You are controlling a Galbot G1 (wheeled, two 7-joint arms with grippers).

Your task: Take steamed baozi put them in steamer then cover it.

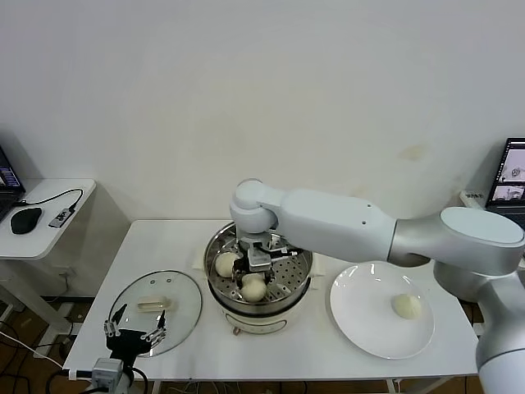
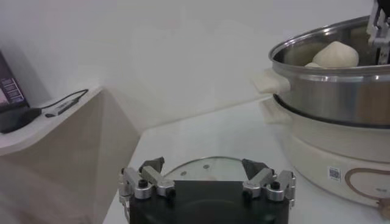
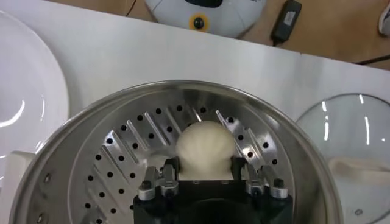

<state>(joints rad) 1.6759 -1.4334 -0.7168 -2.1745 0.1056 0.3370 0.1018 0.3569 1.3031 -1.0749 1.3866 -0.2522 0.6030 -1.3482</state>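
The right hand (image 3: 205,178) was down inside the steamer (image 1: 218,250), its fingers (image 3: 170,169) standing on either side of a steamed baozi (image 3: 205,150) that sat on the perforated tray (image 3: 125,152). The fingers flanked the bun closely; whether they pressed on it or had let it go could not be told from the wrist view. In the head view the same hand (image 1: 259,256) hung over the middle of the pot, with the white right arm (image 1: 344,226) reaching across from the right side.

Two more buns lay in the steamer near the hand: one (image 1: 225,263) toward the left rim and one (image 1: 253,288) toward the back. A fourth bun (image 1: 406,305) rested alone on the white plate (image 1: 361,316), which stood on the surface (image 1: 164,242) just to the right of the steamer.

The left hand (image 1: 135,333) waited at the front left of the surface, over the near edge of the glass lid (image 1: 176,308), with its fingers (image 2: 143,181) spread wide and nothing between them. The lid lay flat on the surface to the left of the steamer, apart from it.

A side table (image 1: 57,226) stood further left, carrying a black mouse (image 1: 25,219) and a cable (image 1: 49,199).
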